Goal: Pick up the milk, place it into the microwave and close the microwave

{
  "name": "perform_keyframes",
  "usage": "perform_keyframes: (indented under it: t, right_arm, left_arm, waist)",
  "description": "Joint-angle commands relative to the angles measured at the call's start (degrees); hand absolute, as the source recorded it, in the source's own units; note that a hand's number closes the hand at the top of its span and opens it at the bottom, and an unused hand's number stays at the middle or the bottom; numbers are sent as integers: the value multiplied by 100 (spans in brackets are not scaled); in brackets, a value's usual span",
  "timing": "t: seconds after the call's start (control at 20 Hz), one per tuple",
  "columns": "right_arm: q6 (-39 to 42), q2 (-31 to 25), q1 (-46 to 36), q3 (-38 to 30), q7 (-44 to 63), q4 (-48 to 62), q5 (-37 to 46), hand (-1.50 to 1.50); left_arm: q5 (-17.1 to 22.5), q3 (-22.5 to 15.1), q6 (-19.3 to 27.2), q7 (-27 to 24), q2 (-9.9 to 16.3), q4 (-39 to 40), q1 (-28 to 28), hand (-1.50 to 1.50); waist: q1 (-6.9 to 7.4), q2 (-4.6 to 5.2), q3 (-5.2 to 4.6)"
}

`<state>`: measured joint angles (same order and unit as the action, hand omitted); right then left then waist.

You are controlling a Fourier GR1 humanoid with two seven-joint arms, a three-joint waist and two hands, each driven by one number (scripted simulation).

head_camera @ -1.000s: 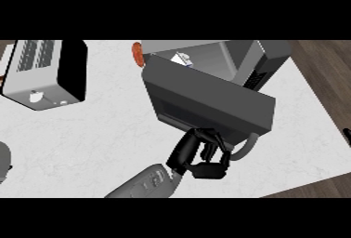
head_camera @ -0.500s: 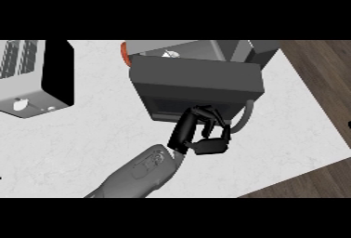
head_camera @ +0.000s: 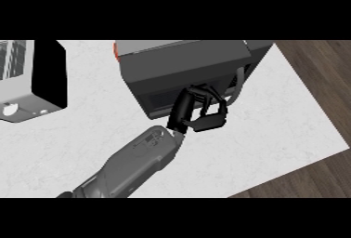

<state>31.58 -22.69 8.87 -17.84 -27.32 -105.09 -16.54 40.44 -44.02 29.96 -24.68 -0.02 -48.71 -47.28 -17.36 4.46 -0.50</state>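
Robot hand [head_camera: 200, 110] against dark-grey microwave [head_camera: 185, 65]

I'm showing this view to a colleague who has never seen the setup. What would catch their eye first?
Probably the black hand at the centre, fingers against the door of the dark grey microwave at the top. Its grey forearm rises from the lower edge across the white counter. A toaster sits at the far left.

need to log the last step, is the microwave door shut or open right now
Looks shut or nearly so: the microwave door lies against its front, no cavity visible, left hand at it. Full latching: cannot tell.
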Motion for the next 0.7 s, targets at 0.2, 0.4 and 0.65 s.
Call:
perform_keyframes:
  t: [0.2,0.4,0.65]
  right_arm:
    - [47,-215,-262,-166,201,50,-331,-150]
    - [53,-329,-413,-211,319,103,-444,-150]
    - [95,-506,-479,-361,376,229,-519,-150]
  left_arm:
    - [447,356,-127,-398,2,447,-570,150]
    - [670,334,-143,-535,1,459,-570,150]
    - [804,344,-177,-744,2,598,-622,150]
  waist:
    - [-125,75,14]
    - [-114,84,13]
    - [-163,105,26]
